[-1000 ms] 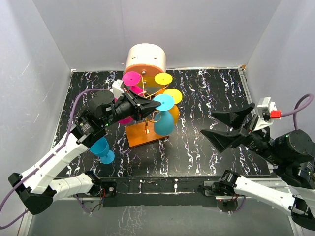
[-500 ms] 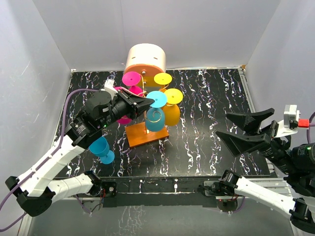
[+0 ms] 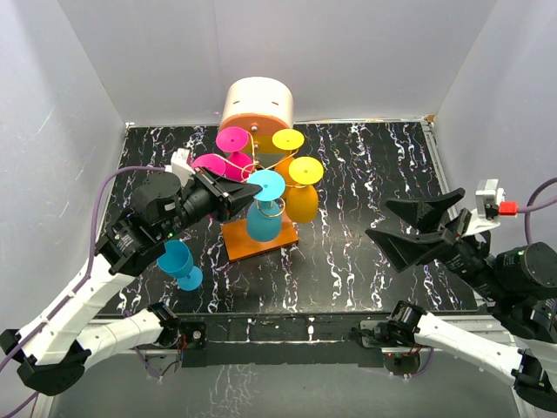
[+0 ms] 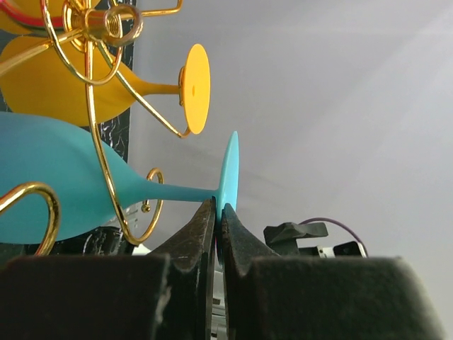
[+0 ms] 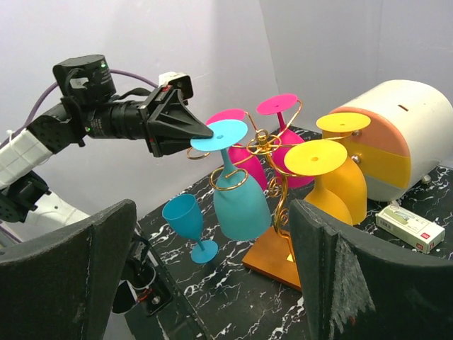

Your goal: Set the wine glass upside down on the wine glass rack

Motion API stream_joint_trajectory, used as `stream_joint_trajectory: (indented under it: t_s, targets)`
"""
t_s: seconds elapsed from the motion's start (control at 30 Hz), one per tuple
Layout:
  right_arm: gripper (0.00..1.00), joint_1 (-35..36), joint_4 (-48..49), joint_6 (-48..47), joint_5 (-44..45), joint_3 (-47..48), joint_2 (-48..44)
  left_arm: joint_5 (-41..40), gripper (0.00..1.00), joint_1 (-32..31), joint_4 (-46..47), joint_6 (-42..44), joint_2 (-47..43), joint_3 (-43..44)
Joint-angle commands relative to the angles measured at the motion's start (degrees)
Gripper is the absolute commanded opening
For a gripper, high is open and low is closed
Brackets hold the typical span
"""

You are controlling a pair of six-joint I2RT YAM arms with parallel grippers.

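the teal wine glass [image 3: 263, 222] hangs upside down in a scroll of the wine glass rack [image 3: 239, 246], foot rim pinched by the clenched left gripper [image 3: 250, 188]; only release and retreat seem left. the right gripper [image 3: 380, 220] (spread wide, empty) sits well apart. the orange glass [image 3: 302, 202] crowds one side, but the way back looks open.

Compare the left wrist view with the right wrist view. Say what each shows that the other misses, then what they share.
Left wrist only: a close, edge-on look at the left gripper shut on the foot rim of the turquoise plastic wine glass.
Right wrist only: a second turquoise glass standing upright, two pink glasses, the cream-and-orange cylinder, a small white box and the flat orange base.
Both: the inverted turquoise glass, a yellow glass and the gold wire wine glass rack.
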Motion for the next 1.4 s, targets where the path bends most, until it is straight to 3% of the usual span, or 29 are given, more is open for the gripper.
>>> stream_joint_trajectory:
  t_s: [0.0,0.57,1.37]
  targets:
    - [0.87,0.0,3.4,0.7,1.8,-0.3,2.7,2.8,0.0,-0.1,-1.4,2.0,-1.5,-0.5]
    - [0.87,0.0,5.2,2.3,4.4,-3.3,3.9,14.8,0.0,-0.1,-0.7,11.1,3.3,3.1]
    - [0.88,0.0,4.3,4.1,6.5,-4.7,1.1,11.8,0.0,-0.1,-2.9,16.4,8.7,7.9]
